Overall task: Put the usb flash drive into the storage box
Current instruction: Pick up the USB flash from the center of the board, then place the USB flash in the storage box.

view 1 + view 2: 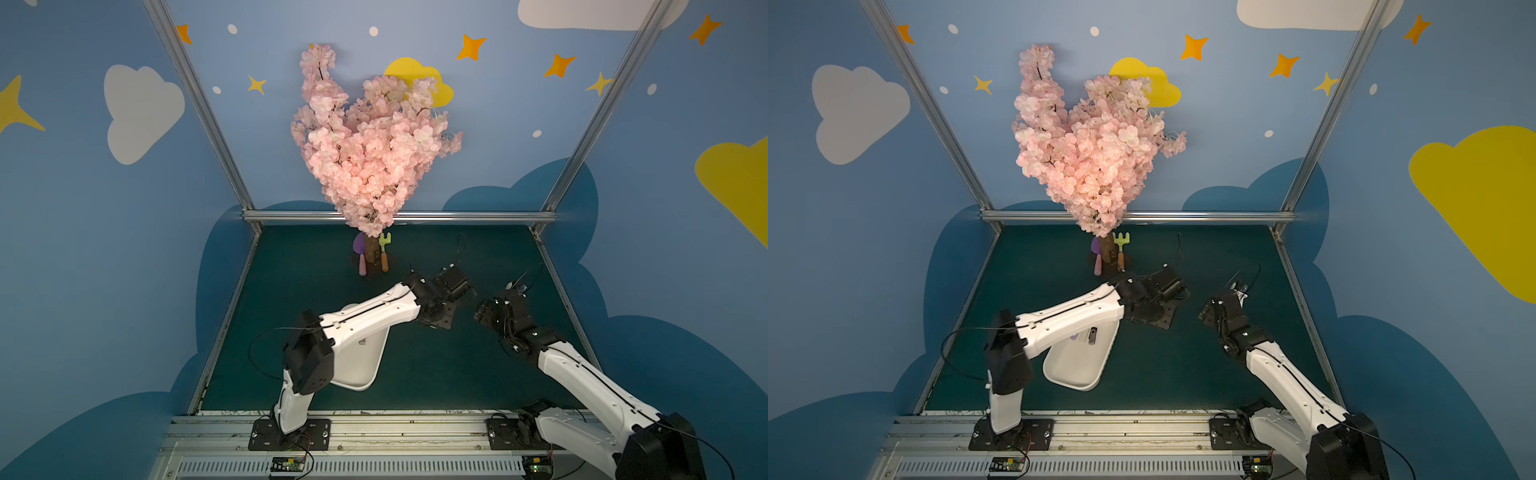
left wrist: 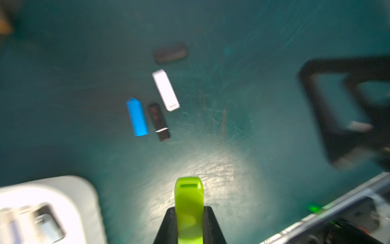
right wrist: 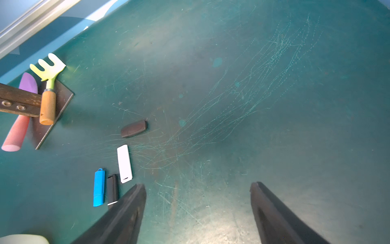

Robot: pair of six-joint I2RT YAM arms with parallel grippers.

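Pinching a green usb flash drive (image 2: pixel 188 193), left end effector (image 2: pixel 188 212) hovers

Both top views are dim, the mat (image 1: pixel 415 374) dark. The left wrist view is smeared by blur, with a white pool of glare on the mat; the right wrist view is sharp, the mat's scratches glinting.

1. Green USB flash drive (image 2: pixel 188 198), clamped in the jaws of the left gripper (image 2: pixel 189 209): rear end cut off by frame edge.
2. Storage box (image 2: pixel 69 186), beside those jaws: blurred, contents smeared, unidentifiable.
3. Black drive (image 3: pixel 112 188): end nearest the jaws hidden behind a finger (image 3: pixel 126 211) of the right gripper (image 3: pixel 198 184).
4. In both top views the left arm (image 1: pixel 365 316) covers much of the storage box; purple item (image 1: pixel 1074 337) inside barely shows.
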